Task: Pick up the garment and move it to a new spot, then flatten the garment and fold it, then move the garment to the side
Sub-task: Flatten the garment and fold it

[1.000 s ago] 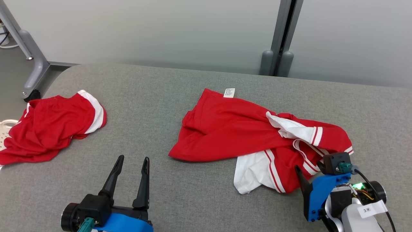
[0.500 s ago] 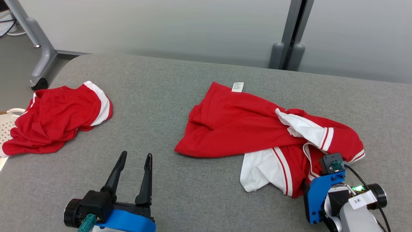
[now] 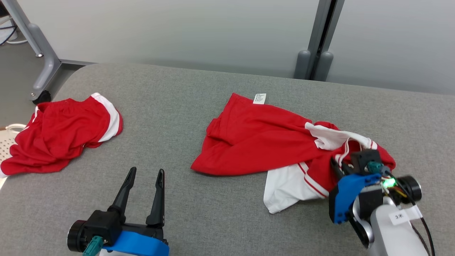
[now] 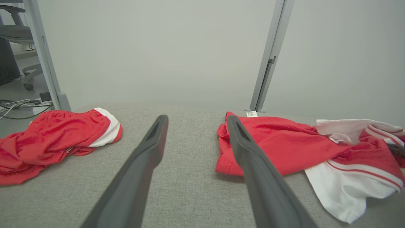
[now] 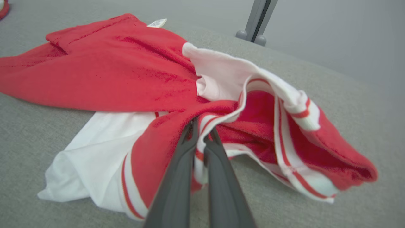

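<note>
The right gripper (image 5: 201, 126) has just clamped the striped edge of the red-and-white garment (image 3: 263, 138), crumpled on the grey surface's (image 3: 177, 106) right side, ready for lifting. The left gripper (image 3: 147, 170) waits, fingers apart.

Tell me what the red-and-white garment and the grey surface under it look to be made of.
The red-and-white garment looks like thin matte knit, likely synthetic sportswear: fine mesh texture, soft limp folds. The grey surface looks like matte woven upholstery-like fabric, judging by its speckled weave.
</note>
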You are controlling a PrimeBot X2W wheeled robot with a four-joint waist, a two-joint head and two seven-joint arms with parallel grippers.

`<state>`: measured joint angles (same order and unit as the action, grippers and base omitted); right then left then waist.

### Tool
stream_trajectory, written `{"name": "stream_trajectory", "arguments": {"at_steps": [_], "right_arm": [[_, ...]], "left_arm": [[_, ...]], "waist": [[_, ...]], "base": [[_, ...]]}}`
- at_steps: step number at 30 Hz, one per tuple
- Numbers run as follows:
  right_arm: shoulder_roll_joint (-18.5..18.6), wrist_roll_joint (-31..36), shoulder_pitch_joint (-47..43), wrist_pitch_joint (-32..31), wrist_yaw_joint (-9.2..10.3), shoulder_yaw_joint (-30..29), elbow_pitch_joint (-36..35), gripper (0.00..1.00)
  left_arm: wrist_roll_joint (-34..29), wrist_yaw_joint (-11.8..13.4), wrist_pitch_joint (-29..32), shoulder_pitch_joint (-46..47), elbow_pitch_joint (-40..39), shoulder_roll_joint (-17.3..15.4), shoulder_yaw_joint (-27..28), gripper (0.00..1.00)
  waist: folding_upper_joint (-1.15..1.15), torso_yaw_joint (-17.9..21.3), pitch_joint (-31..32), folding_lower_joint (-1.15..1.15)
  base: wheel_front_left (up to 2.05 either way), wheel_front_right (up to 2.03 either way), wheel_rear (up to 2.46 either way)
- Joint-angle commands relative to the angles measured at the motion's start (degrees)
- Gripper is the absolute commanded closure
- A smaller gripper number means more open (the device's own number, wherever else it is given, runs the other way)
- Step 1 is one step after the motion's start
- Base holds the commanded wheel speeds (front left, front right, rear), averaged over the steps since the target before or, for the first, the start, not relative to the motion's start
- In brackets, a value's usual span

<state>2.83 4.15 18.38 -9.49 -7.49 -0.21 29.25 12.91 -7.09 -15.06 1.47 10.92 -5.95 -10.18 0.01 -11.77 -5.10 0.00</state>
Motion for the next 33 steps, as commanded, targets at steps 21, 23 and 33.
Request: {"name": "stream_trajectory", "arguments": {"at_steps": [21, 23, 33], "right_arm": [[6.01, -14.83, 40.98, 14.82, 0.00, 27.71, -7.89, 1.00], [7.83, -16.19, 41.75, 16.06, 0.00, 27.69, -7.02, 1.00], [23.81, -20.11, 22.35, 12.85, -0.01, 26.15, -0.77, 1.00]], "left_arm": [[-0.37, -0.46, -0.17, 0.58, -0.16, 0.52, -1.03, 0.00], [-0.44, -0.47, -0.16, 0.27, -0.14, 0.54, -1.13, 0.00], [-0.39, -0.51, -0.17, -0.36, -0.68, 0.46, -0.96, 0.00]], "waist": [[-0.01, -1.93, -0.20, 0.00], [-0.01, -2.21, 0.03, 0.00], [-0.01, -1.41, -0.72, 0.00]], "base": [[0.00, 0.00, 0.00], [0.00, 0.00, 0.00], [0.00, 0.00, 0.00]]}}
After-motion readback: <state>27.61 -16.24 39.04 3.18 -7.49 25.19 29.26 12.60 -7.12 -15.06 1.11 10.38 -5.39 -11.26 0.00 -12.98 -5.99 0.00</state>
